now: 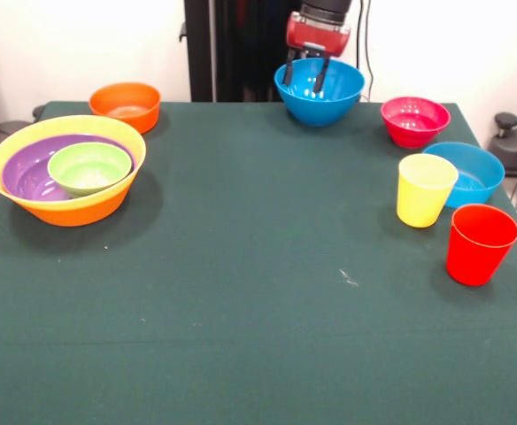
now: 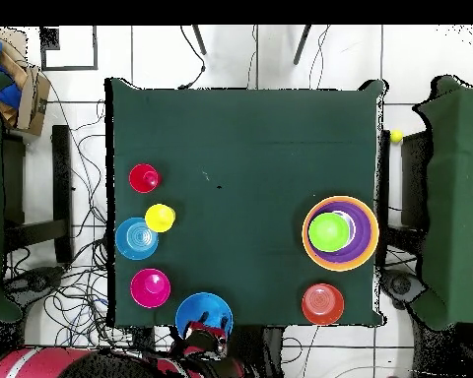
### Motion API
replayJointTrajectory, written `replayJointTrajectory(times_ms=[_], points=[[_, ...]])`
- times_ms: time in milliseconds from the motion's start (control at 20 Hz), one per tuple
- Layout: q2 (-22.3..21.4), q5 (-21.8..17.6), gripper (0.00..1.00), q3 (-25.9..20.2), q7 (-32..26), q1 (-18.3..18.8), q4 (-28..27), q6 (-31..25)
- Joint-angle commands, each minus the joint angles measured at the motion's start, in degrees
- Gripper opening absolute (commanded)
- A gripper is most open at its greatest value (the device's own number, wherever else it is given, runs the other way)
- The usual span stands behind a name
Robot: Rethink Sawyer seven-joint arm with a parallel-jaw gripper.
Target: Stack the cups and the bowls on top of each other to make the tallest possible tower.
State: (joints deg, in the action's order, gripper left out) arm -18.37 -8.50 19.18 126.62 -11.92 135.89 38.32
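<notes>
The tower (image 1: 66, 181) stands near one side edge of the counter (image 1: 241, 292): a large yellow-orange bowl (image 1: 28, 205) holds a wide purple bowl (image 1: 28, 175), and a small green bowl (image 1: 89, 166) sits inside that. A small orange bowl (image 1: 126, 106) rests apart from it, near the counter's corner. On the opposite side, the yellow cup (image 1: 425, 189) stands upright just beside a shallow blue bowl (image 1: 467, 173), with the red cup (image 1: 480, 243) near them and a pink-red bowl (image 1: 414, 121) further along. A deeper blue bowl (image 1: 319, 91) sits at the counter's edge, and the pincer (image 1: 304, 77) hangs over it, its two dark fingers (image 1: 289, 74) spread apart and dipping within the rim, holding nothing.

The counter is covered in dark green cloth, with a pale fleck (image 1: 348, 278) near its middle. Round it lies a white tiled floor (image 2: 231, 59) strewn with black cables (image 2: 78, 295); other green-covered furniture (image 2: 457, 197) stands at either side.

Only the pincer and its red wrist show in the front view; the arm above is cut off. In the overhead view the pincer can be made out.
</notes>
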Motion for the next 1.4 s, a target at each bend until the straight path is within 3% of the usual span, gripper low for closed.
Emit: replayJointTrajectory(times_ms=[50, 250, 300, 500, 800, 1050, 1400], points=[[-4.7, -1.6, 1.0, -4.7, 5.2, 1.9, -2.1, -8.1], [-8.7, -2.6, 1.0, -6.4, 4.4, 4.1, -1.4, -13.3], [-12.1, -3.1, 1.0, -7.5, 4.1, 5.6, -0.9, -16.5], [-12.9, -3.1, 1.0, -7.4, 3.8, 5.9, -1.6, -17.9], [-11.2, -5.3, 1.0, -6.6, 3.8, 7.0, -2.4, -16.4], [-7.1, -7.1, 1.0, -5.3, 4.0, 7.4, -3.8, -12.4], [-3.9, -6.8, 1.0, -3.6, 4.4, 5.8, -5.1, -9.9]])
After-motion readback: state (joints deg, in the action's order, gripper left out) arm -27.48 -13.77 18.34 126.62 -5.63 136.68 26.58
